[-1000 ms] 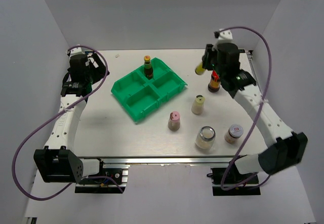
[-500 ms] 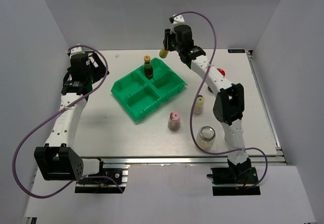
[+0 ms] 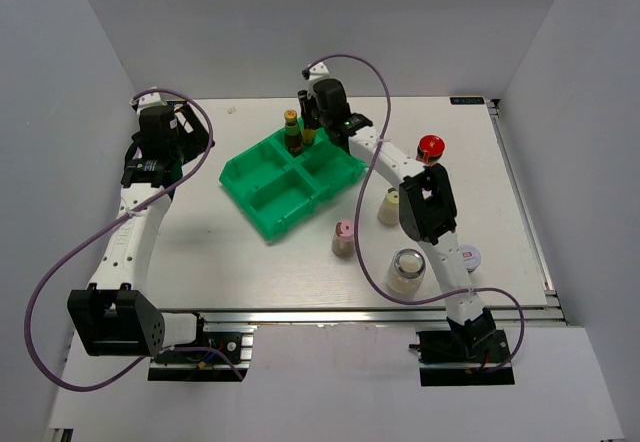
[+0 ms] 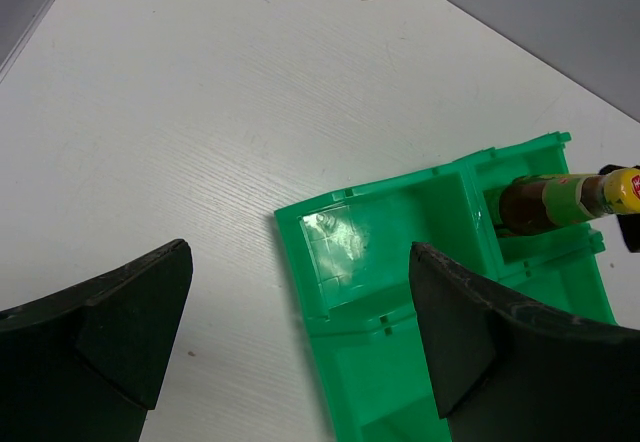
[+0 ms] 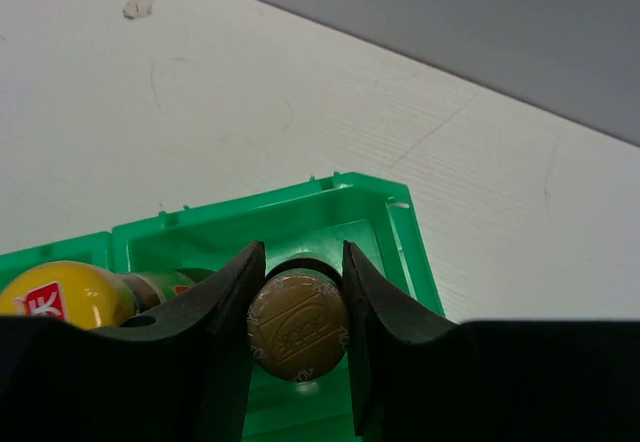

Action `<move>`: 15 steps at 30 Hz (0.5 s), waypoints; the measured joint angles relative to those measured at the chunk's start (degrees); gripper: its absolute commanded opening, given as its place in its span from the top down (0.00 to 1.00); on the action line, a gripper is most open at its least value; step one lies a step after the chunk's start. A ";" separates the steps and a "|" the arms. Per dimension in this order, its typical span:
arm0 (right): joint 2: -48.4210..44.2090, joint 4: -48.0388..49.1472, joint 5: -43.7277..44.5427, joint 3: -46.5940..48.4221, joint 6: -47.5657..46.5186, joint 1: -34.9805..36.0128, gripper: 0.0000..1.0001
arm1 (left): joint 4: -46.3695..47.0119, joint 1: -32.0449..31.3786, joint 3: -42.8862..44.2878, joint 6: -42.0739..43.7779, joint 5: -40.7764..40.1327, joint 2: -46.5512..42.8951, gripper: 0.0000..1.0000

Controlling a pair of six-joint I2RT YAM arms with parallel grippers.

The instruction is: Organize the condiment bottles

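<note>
- Your right gripper (image 5: 297, 260) is clamping a slim sauce bottle (image 5: 297, 324). Its wrist view alone is showing the bottle's round brown end at the green tray's (image 5: 398, 224) far compartment, beside a yellow-capped bottle (image 5: 62, 294).
- Your left gripper (image 4: 298, 272) is hovering with its fingers spread wide.
- Only the top view is showing the red-capped jar (image 3: 430, 146) standing on the table (image 3: 220, 252).

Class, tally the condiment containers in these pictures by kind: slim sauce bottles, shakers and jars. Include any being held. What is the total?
Slim dark sauce bottles: 2 (standing bottle, held bottle)
White shakers: 2 (pink-lidded shaker, yellow-lidded shaker)
Jars: 3 (red-capped jar, silver-lidded jar, grey-lidded jar)
Total: 7
</note>
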 measured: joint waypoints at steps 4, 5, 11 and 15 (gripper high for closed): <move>2.62 0.15 1.70 0.00 0.11 0.83 1.00 | -0.02 0.00 0.00 0.00 -0.09 0.00 0.02; 3.04 0.20 1.79 0.00 0.26 1.01 0.92 | -0.02 0.00 0.00 0.00 -0.09 0.00 0.02; 3.52 1.70 3.10 0.00 1.27 1.33 0.40 | 0.00 0.00 -0.02 0.33 -0.09 -0.02 0.02; 3.30 3.15 4.09 -0.02 1.90 1.27 0.24 | 0.00 0.00 -0.02 0.39 -0.07 -0.02 0.02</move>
